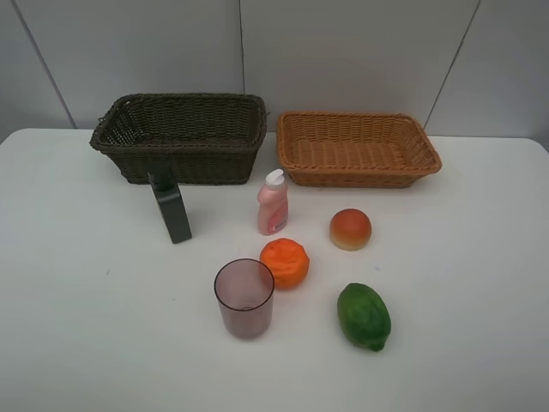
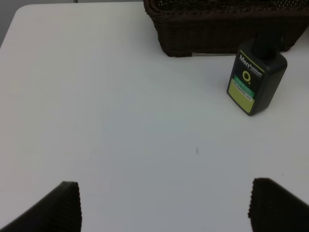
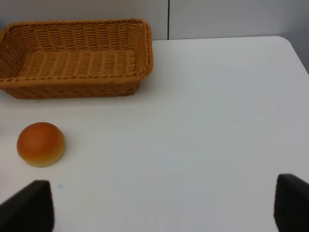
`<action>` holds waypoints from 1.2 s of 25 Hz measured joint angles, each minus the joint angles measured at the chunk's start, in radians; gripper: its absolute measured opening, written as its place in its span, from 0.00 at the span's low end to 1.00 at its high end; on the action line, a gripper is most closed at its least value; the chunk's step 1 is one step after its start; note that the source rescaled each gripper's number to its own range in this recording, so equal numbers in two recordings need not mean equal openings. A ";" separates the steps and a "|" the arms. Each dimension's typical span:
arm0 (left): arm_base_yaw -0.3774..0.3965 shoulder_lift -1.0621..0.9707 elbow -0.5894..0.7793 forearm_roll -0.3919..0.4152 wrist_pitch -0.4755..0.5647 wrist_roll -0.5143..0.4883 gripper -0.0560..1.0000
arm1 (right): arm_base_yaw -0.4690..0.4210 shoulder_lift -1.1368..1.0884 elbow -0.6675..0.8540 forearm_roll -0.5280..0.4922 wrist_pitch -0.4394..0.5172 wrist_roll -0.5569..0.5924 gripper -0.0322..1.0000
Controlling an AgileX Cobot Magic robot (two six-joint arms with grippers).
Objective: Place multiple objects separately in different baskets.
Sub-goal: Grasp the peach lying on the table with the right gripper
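At the table's back stand a dark brown basket [image 1: 180,137] [image 2: 227,29] and a light orange-tan basket [image 1: 356,148] [image 3: 72,58], both with nothing inside. In front of them are a dark green bottle [image 1: 171,209] [image 2: 255,77], a pink white-capped bottle [image 1: 273,202], a round bread bun, an orange citrus [image 1: 285,263], a mauve plastic cup [image 1: 244,297] and a green lime-like fruit [image 1: 364,316]. Neither arm shows in the high view. My left gripper [image 2: 164,205] hangs open over bare table near the green bottle. My right gripper [image 3: 164,210] is open too, right of the bread bun.
The white table [image 1: 77,309] runs back to a grey panelled wall [image 1: 343,51]. Its rounded far corners show in both wrist views.
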 joint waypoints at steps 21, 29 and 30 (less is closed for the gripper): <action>0.000 0.000 0.000 0.000 0.000 0.000 0.91 | 0.000 0.000 0.000 0.000 0.000 0.000 0.98; 0.000 0.000 0.000 0.000 0.000 0.000 0.91 | 0.003 0.000 0.000 0.002 0.000 0.000 0.98; 0.000 0.000 0.000 0.000 0.000 0.000 0.91 | 0.010 0.000 0.000 0.004 0.000 0.000 0.98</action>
